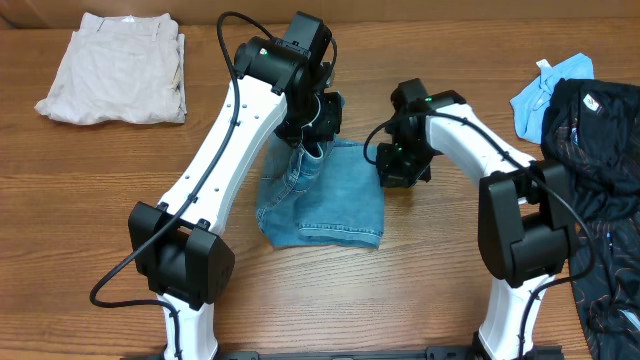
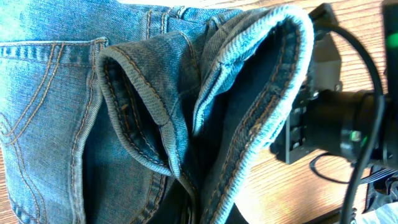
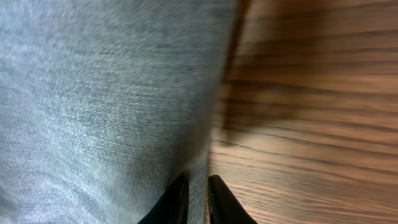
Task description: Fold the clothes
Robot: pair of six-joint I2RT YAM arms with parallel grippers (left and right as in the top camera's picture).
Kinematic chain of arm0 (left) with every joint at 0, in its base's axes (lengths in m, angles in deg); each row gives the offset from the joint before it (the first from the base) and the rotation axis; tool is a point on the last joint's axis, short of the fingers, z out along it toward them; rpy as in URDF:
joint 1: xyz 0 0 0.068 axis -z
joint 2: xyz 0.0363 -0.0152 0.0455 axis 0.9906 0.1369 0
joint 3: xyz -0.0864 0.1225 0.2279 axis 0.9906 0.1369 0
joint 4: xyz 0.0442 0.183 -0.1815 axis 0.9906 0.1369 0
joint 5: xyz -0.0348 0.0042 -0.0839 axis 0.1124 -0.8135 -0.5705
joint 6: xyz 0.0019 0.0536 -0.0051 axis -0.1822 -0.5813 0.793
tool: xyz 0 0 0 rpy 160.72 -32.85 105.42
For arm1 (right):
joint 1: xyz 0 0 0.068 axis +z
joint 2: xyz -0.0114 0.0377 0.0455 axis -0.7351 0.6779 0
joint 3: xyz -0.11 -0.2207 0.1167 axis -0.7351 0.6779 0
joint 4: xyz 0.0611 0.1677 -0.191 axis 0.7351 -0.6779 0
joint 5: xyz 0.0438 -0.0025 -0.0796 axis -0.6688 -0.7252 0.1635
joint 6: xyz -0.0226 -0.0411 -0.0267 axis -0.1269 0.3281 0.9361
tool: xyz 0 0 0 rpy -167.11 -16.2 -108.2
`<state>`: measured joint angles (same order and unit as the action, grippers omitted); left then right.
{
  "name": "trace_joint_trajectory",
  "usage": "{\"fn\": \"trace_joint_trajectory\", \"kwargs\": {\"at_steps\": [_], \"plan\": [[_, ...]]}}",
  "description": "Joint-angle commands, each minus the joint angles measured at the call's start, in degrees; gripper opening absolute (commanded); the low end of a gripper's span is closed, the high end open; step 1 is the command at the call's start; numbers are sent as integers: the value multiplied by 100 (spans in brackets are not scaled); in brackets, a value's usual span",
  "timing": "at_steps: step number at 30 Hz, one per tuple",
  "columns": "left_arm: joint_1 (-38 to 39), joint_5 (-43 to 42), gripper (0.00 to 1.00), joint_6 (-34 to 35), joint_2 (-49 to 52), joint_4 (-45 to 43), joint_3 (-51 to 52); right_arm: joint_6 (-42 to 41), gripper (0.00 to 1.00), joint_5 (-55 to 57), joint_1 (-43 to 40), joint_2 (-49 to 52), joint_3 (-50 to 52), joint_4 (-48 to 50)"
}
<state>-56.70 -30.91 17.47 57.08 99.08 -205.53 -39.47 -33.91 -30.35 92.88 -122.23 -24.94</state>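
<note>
Clamping one jeans (image 1: 330, 200), left jaws, right jaws

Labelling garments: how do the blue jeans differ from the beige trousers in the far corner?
The jeans are light-blue denim; the beige trousers are plain cream cloth. The jeans lie mid-table, leg hems lifted by the left hand; the beige trousers lie flat and untouched at the far-left corner. Both are folded on the wooden table.

Faded, twill-woven denim jeans (image 1: 330, 200) on a matt, grained wooden table (image 1: 100, 190)
</note>
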Motion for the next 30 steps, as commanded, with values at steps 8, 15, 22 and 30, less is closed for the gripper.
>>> {"fn": "trace_joint_trajectory", "kwargs": {"at_steps": [8,15,22,30], "plan": [[181,-179,4,133,-28,9,-192,-212,15,-9,313,52,2,214],[278,-157,10,190,-24,0,-184,-203,15,11,175,50,2,186],[323,-157,12,190,-17,-2,-149,-203,15,50,13,50,2,162],[378,-181,11,197,-7,-44,-61,-177,15,46,-450,50,-15,-33]]}}
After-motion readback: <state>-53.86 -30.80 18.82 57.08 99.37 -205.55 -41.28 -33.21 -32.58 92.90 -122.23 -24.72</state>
